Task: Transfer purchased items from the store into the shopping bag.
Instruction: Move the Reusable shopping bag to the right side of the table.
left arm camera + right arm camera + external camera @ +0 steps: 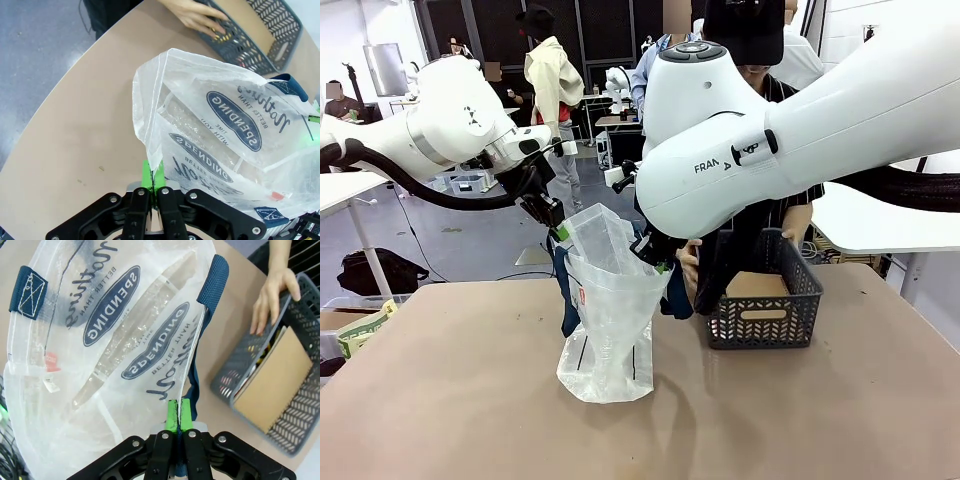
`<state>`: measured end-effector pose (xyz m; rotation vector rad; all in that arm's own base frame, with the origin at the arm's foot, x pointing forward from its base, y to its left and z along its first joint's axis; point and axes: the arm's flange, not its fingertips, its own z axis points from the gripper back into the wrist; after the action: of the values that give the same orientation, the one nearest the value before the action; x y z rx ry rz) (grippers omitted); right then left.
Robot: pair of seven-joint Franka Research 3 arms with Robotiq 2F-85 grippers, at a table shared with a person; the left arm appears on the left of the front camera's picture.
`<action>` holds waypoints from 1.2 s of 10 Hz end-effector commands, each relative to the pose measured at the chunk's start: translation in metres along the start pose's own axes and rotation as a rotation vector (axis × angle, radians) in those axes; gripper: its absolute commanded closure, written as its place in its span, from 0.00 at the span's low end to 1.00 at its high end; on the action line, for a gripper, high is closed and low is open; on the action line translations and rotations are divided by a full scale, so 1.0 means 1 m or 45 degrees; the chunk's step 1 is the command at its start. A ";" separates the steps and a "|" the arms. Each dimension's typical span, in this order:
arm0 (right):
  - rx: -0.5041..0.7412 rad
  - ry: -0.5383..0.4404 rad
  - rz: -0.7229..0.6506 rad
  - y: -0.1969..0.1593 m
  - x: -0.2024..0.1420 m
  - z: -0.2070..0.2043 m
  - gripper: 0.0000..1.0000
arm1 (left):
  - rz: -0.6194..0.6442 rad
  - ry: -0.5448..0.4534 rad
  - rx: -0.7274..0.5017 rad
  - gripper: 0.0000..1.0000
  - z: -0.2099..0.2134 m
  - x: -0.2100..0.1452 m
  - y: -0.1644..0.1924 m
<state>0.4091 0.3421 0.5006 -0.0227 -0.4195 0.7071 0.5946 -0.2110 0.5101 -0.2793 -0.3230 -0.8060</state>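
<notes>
The shopping bag (610,330) stands on the brown worktop (460,400), a little left of the middle. Its bottom rests on the surface and its crinkly clear sides are drawn upward so that the mouth gapes. The robot's left hand (152,176) has its green pads pressed together on the bag's near rim, with a thin fold of clear plastic pinched between them. The right hand (178,415) is clamped the same way on the opposite rim, just beside a navy strap handle (210,282) that hangs down past it. Between the two grips I can read the navy oval logo (234,120) with white lettering through the plastic. I cannot make out any goods inside the bag. To the right of the bag sits a dark grey lattice basket (765,325), close to it but not touching. A flat piece of brown cardboard (272,385) leans inside the basket. The purchased items (264,356) show as a few yellow and black slivers tucked next to it, too small to tell apart. The person's hand (272,295) rests with its fingers over the basket's rim on the side facing the bag.
</notes>
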 end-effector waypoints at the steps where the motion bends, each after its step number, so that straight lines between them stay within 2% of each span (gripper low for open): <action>1: 0.008 -0.006 -0.001 -0.001 -0.001 0.002 1.00 | 0.004 -0.004 0.017 1.00 0.001 -0.005 0.000; 12: 0.008 -0.006 -0.001 -0.001 -0.001 0.002 1.00 | 0.004 -0.004 0.017 1.00 0.001 -0.005 0.000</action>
<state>0.4091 0.3421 0.5006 -0.0227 -0.4195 0.7071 0.5946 -0.2111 0.5100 -0.2794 -0.3230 -0.8062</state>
